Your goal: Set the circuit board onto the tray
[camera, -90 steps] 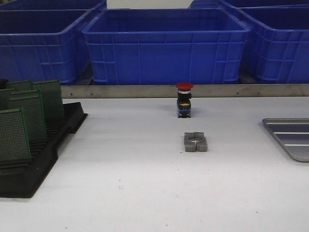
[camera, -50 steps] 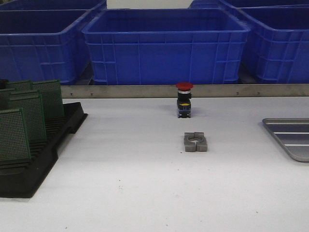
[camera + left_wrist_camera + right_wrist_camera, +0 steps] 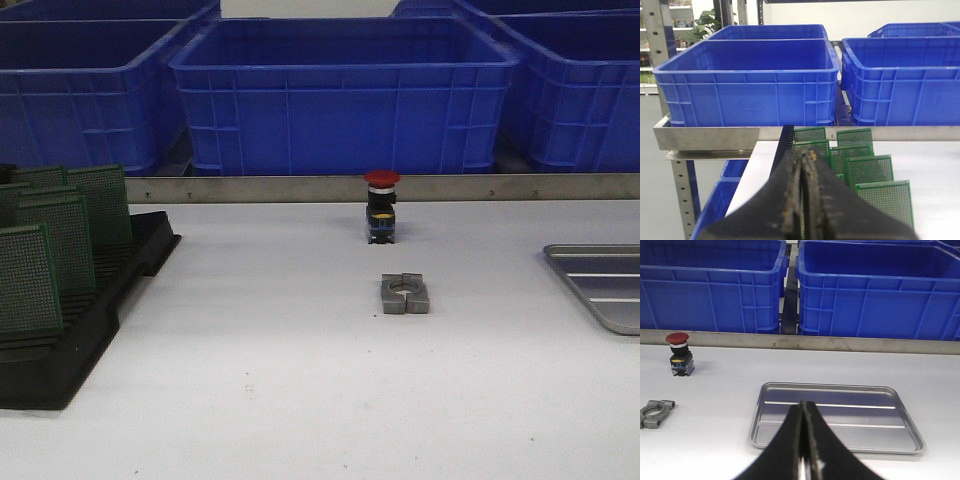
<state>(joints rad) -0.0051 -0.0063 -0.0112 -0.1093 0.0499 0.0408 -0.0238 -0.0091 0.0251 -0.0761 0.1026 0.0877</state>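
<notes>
A white table (image 3: 300, 380) fills the front view, with neither arm in that view. Blue plastic bins (image 3: 345, 90) stand in a row along the 12 o'clock edge, behind a steel rail (image 3: 250, 188).

At 9 o'clock on the table sits a black slotted rack (image 3: 70, 330) holding green perforated circuit boards (image 3: 28, 278), all upright in its slots, one behind the other. None of them lies on the tray.

The silver-grey metal tray (image 3: 600, 285) rests flat at 3 o'clock, cut off by the front view's edge; the right wrist view shows it whole (image 3: 837, 415), with rounded corners, a raised rim and ribs across its bottom, and nothing on it.

Near the table's centre lies a grey split metal clamp (image 3: 405, 294). Just past it toward 12 o'clock, apart from it, stands a red-capped push-button switch (image 3: 381, 206) with a black body and yellow band, upright and close to the rail.

The left gripper (image 3: 803, 156) has its two black fingers pressed together with nothing between them; it hovers short of the near end of the rack, with the boards (image 3: 860, 160) beyond its tips. The right gripper (image 3: 803, 405) is likewise closed on nothing, its tips short of the near side of the tray.
</notes>
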